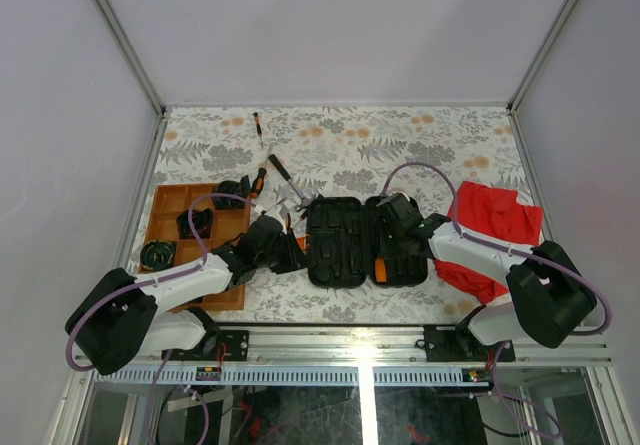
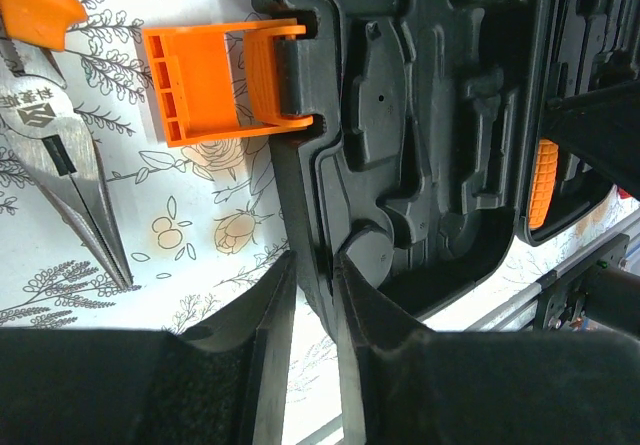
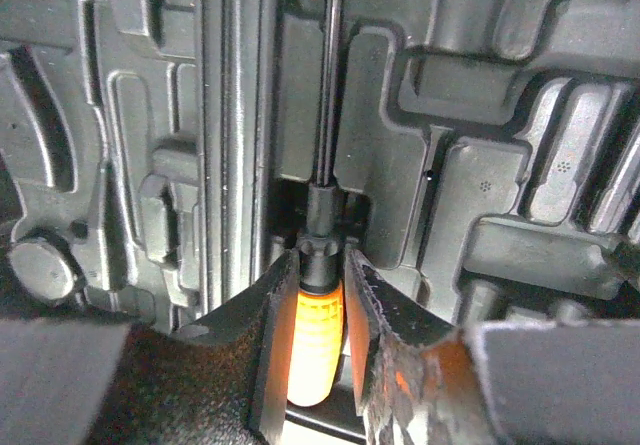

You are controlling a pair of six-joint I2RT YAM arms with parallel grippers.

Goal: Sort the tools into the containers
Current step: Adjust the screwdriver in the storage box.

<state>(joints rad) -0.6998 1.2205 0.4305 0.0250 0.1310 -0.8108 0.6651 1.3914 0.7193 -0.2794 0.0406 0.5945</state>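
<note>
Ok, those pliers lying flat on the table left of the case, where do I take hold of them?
The pliers lie flat, jaws tapering to a thin point, so the tip offers little to pinch. Probably best is the wide steel just below the orange handle, where there is the most metal to hold. Come straight down from above, closing across the width.

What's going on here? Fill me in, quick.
The left arm has its jaws pinched on the left rim of the open black tool case. The right arm has its jaws closed on an orange-handled screwdriver lying in a recess of the case. Pliers lie on the table beside it.
</note>
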